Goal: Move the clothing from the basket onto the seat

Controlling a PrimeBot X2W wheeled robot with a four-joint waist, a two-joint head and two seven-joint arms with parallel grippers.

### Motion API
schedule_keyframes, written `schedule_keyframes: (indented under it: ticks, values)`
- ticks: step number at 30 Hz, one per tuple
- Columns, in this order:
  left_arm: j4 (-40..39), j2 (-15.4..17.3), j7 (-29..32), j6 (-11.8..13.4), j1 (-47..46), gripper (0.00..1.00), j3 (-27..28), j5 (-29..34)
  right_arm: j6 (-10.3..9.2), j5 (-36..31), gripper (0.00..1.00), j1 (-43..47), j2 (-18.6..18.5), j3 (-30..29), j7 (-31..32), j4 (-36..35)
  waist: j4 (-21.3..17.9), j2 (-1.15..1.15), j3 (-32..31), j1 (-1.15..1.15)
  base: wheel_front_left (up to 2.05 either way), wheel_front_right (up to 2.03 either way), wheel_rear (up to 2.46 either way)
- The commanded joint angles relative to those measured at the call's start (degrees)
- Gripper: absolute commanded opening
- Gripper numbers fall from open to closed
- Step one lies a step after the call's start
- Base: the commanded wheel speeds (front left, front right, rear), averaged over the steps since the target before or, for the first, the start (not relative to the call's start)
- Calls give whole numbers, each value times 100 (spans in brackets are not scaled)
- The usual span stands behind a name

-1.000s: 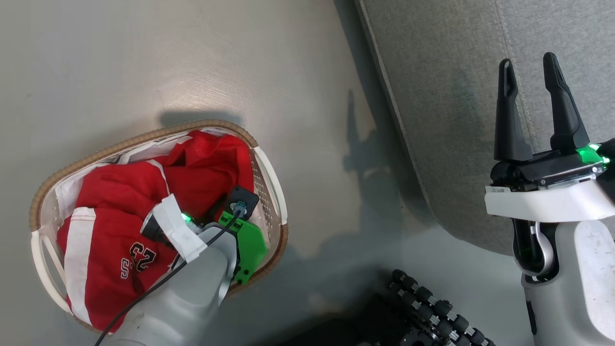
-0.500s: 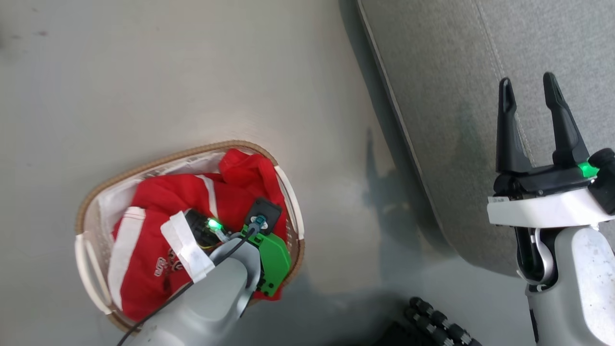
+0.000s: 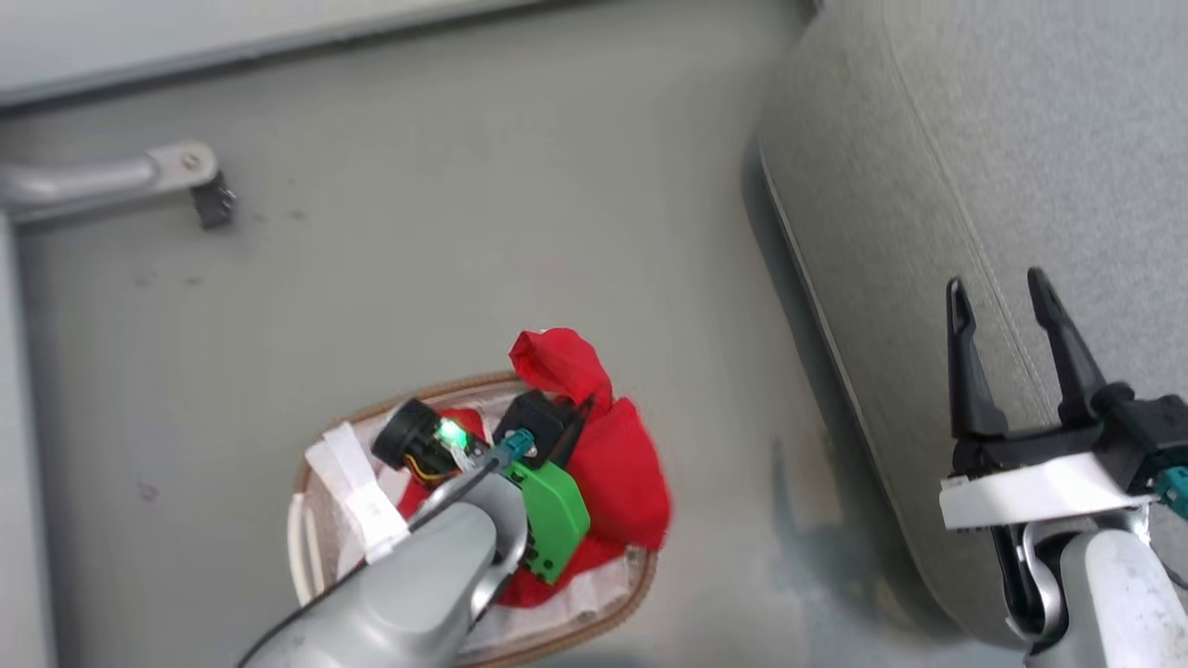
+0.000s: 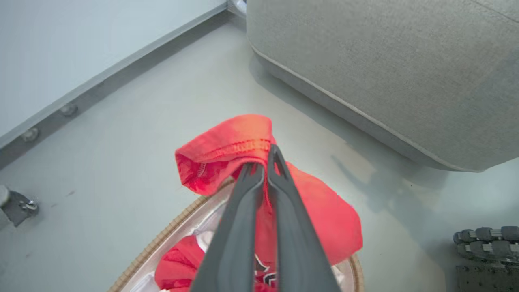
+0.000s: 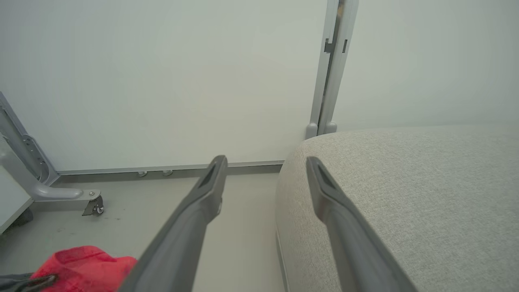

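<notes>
Pinching the clothing [image 4: 227,150] in the left hand [image 4: 265,162], with the right hand [image 3: 1002,306] spread, empty. Lift high, clear the basket [image 4: 174,231] rim, then swing onto the seat [image 4: 385,73].

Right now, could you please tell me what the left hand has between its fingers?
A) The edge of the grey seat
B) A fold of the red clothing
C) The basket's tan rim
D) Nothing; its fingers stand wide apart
B: in the left wrist view the left hand is closed on a hemmed fold of the red clothing, held up above the basket.
</notes>
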Motion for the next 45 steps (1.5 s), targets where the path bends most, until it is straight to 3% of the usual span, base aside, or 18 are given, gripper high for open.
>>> schedule_keyframes:
  ticks: [1, 10, 22, 37, 45]
  values:
    - [-142, 121, -25, -41, -145, 0, -27, 86, -7, -58, 100, 147, -26, -13, -3, 37, 686, 0, -1049, 0, 0, 0, 0]
    - [-1289, 849, 634, -242, -934, 0, 60, 104, -6, -95, 100, 529, -26, 67, -2, 219, 900, 0, -1930, 0, 0, 0, 0]
    - [-2456, 1265, 1573, -370, -2251, 0, 401, -119, -6, -131, 100, 378, -25, 371, -2, 362, 914, 0, -2225, 0, 0, 0, 0]
    - [-2237, 996, 1770, -463, -3467, 0, 468, -138, -6, -463, 100, 10, -25, 1060, -3, 902, 954, 0, -2273, 0, 0, 0, 0]
    - [-2409, 859, 1710, -499, -3638, 0, 338, -268, -6, -126, 100, -420, -25, 1086, -2, 1005, 1053, 0, -2352, 0, 0, 0, 0]
